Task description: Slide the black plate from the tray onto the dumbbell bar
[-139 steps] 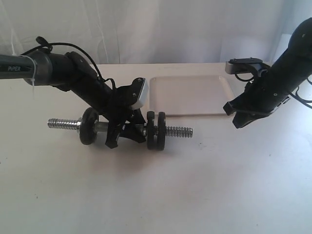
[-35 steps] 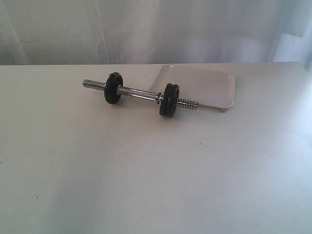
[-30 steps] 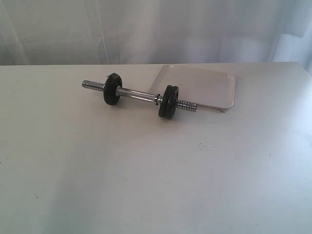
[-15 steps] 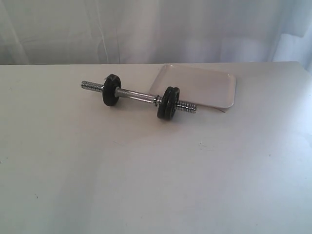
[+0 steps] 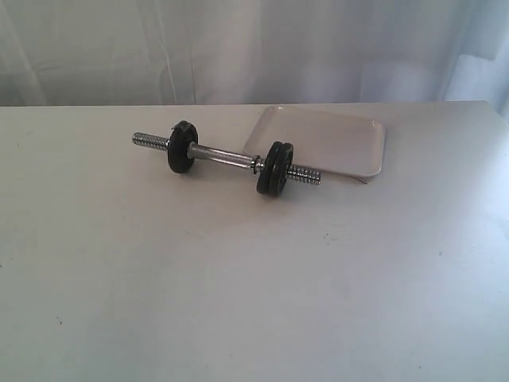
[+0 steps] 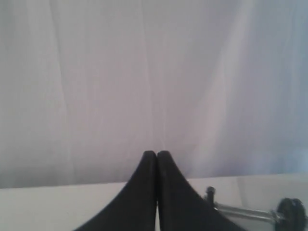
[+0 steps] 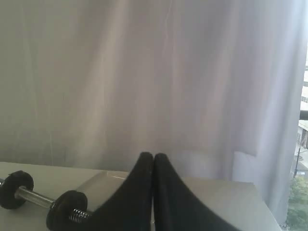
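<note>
The dumbbell bar (image 5: pixel 227 157) lies on the white table, slanting in front of the tray (image 5: pixel 334 142). One black plate (image 5: pixel 181 146) sits on its left part and two more (image 5: pixel 274 169) sit pressed together on its right part, with threaded ends sticking out. The tray shows only its bare pale floor. Neither arm appears in the exterior view. My left gripper (image 6: pixel 157 153) is shut on nothing, raised, with the bar (image 6: pixel 240 211) low beside it. My right gripper (image 7: pixel 153 155) is shut and holds nothing, with the plates (image 7: pixel 67 211) and the tray (image 7: pixel 103 180) below it.
A white curtain (image 5: pixel 254 48) hangs behind the table's far edge. The white tabletop (image 5: pixel 254 286) spreads wide in front of the dumbbell. A window strip with greenery (image 7: pixel 301 192) shows at the edge of the right wrist view.
Both arms, the left at the bar and the right beside the tray several seconds ago, have left the exterior view. Over the last second the dumbbell shifted slightly left and forward, then came to rest.
</note>
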{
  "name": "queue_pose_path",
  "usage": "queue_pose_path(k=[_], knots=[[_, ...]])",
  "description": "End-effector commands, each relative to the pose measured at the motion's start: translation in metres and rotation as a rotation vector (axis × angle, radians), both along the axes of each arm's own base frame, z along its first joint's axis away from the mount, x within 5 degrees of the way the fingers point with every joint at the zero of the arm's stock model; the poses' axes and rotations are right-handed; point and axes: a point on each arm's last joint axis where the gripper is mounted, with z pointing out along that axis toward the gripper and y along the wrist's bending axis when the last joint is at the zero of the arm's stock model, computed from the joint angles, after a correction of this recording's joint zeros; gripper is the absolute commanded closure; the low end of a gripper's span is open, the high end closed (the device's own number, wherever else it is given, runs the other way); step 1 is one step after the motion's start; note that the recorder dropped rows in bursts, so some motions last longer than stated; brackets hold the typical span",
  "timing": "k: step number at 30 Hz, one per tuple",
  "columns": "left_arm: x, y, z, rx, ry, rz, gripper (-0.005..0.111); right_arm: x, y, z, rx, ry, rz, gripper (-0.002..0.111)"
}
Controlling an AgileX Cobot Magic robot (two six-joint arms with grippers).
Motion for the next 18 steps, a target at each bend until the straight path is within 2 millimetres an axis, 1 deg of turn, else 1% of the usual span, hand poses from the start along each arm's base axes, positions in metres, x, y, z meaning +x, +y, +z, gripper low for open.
queue_pose_path(k=[1, 3, 6, 12, 13, 14, 16, 17, 18], knots=[[0.002, -0.009, -0.018, -0.081, 0.157, -0.116, 0.107, 0.002, 0.0, -0.006, 0.012, 0.013, -0.003, 0.108], [0.008, -0.009, -0.034, -0.093, 0.2, -0.114, 0.107, 0.007, 0.0, -0.013, 0.015, 0.009, -0.009, 0.108], [0.016, -0.006, -0.057, -0.118, 0.23, -0.079, 0.107, 0.015, -0.001, -0.028, 0.042, 0.007, -0.015, 0.108], [0.027, -0.004, -0.106, -0.113, 0.336, -0.035, 0.107, 0.029, -0.002, -0.069, 0.06, 0.05, -0.036, 0.108], [0.027, -0.003, -0.111, -0.078, 0.348, -0.027, 0.107, 0.031, -0.002, -0.077, 0.058, 0.078, -0.036, 0.108], [0.027, -0.004, -0.112, -0.052, 0.355, -0.029, 0.107, 0.033, -0.001, -0.087, 0.051, 0.115, -0.035, 0.108], [0.025, -0.007, -0.121, 0.025, 0.438, -0.066, 0.107, 0.036, -0.001, -0.107, 0.022, 0.173, -0.041, 0.108], [0.024, -0.008, -0.122, 0.018, 0.449, -0.075, 0.107, 0.036, -0.001, -0.107, 0.02, 0.17, -0.041, 0.108], [0.024, -0.008, -0.122, 0.018, 0.449, -0.075, 0.107, 0.036, -0.001, -0.11, 0.022, 0.203, -0.035, 0.108]])
